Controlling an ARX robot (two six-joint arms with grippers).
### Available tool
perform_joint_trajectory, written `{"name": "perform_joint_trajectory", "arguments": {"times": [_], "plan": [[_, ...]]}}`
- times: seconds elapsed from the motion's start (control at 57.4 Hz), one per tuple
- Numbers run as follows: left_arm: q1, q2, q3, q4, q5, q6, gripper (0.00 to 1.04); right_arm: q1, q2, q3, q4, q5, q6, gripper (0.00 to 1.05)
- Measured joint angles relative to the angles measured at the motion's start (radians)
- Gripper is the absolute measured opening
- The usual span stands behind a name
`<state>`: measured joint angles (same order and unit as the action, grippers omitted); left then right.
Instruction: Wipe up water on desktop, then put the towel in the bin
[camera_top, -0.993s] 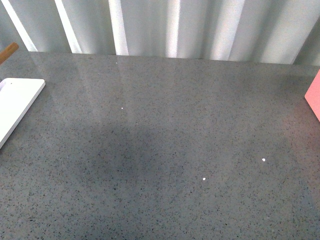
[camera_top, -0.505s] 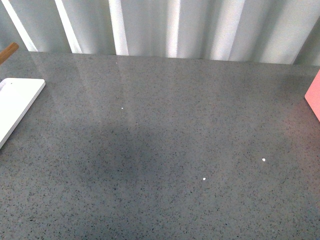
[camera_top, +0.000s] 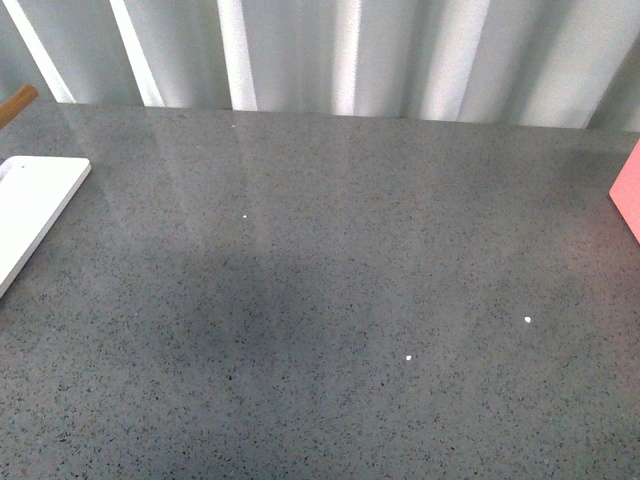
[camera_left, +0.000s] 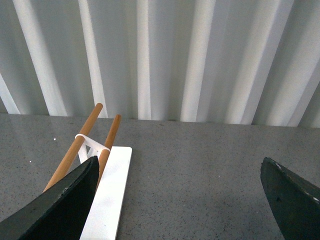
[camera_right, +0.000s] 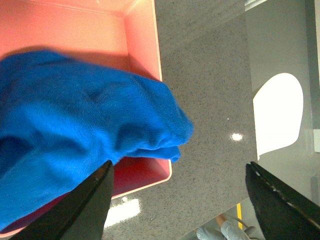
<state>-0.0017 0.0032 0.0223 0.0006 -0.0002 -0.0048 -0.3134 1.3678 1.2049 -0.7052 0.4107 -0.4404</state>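
Note:
The dark-grey speckled desktop (camera_top: 330, 270) fills the front view; neither arm shows there. In the right wrist view the royal-blue fuzzy towel (camera_right: 75, 125) lies bunched in the pink bin (camera_right: 142, 55), one end draped over the bin's rim. My right gripper (camera_right: 177, 192) is open and empty, its dark fingers (camera_right: 85, 205) spread just above the bin's edge and the desktop (camera_right: 210, 100). My left gripper (camera_left: 180, 200) is open and empty above the bare desktop (camera_left: 190, 175).
A flat white board (camera_top: 30, 210) lies at the desktop's left edge, with two wooden rods (camera_left: 80, 142) beside it in the left wrist view. The pink bin's corner (camera_top: 628, 195) shows at the right edge. A corrugated grey wall (camera_top: 330, 55) stands behind.

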Motion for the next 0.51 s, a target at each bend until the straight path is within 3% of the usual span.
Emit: {"name": "perform_joint_trajectory", "arguments": {"times": [0.105, 0.348, 0.401, 0.47, 0.505], "plan": [[0.000, 0.000, 0.000, 0.000, 0.000, 0.000, 0.98, 0.000, 0.000, 0.000, 0.000, 0.000, 0.001, 1.00], [0.000, 0.000, 0.000, 0.000, 0.000, 0.000, 0.98, 0.000, 0.000, 0.000, 0.000, 0.000, 0.002, 0.98], [0.000, 0.000, 0.000, 0.000, 0.000, 0.000, 0.98, -0.022, -0.032, -0.068, 0.145, -0.135, 0.046, 0.93], [0.000, 0.000, 0.000, 0.000, -0.004, 0.000, 0.98, -0.036, -0.124, -0.276, 0.553, -0.473, 0.193, 0.81], [0.000, 0.000, 0.000, 0.000, -0.003, 0.000, 0.98, -0.033, -0.163, -0.365, 0.725, -0.566, 0.253, 0.75]]}}
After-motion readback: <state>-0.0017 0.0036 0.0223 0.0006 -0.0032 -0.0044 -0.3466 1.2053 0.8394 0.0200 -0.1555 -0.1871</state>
